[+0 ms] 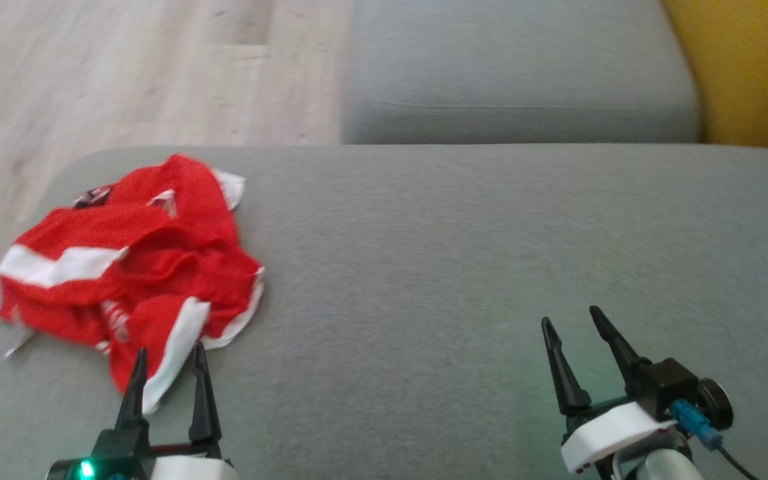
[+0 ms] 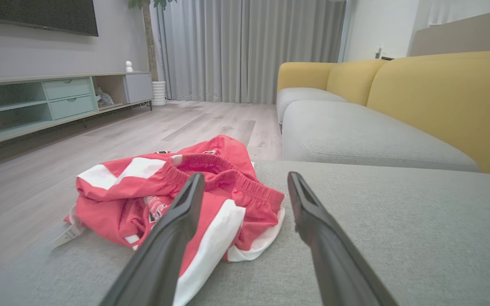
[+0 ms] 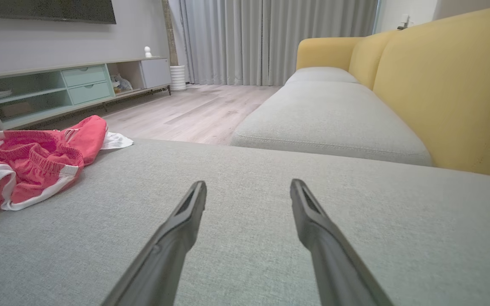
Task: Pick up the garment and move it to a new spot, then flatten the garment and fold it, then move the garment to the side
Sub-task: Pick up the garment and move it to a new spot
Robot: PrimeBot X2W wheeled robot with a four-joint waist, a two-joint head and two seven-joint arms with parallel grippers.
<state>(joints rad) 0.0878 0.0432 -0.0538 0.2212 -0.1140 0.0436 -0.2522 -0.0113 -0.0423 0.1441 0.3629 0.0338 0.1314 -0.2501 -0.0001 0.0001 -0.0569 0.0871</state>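
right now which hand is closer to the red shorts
Left. The left hand is open at the near edge of the red shorts, tips over the white trim. The right hand is open off to their right, above bare grey cushion.

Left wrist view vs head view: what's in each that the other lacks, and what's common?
Left wrist view, not head view: the TV, the cabinet and the curtains.
Head view, not left wrist view: the right tool, open and holding nothing.
Both: the crumpled red-and-white shorts at the left end of the grey cushion, the open left tool at their near edge, the wood floor and the yellow sofa back.
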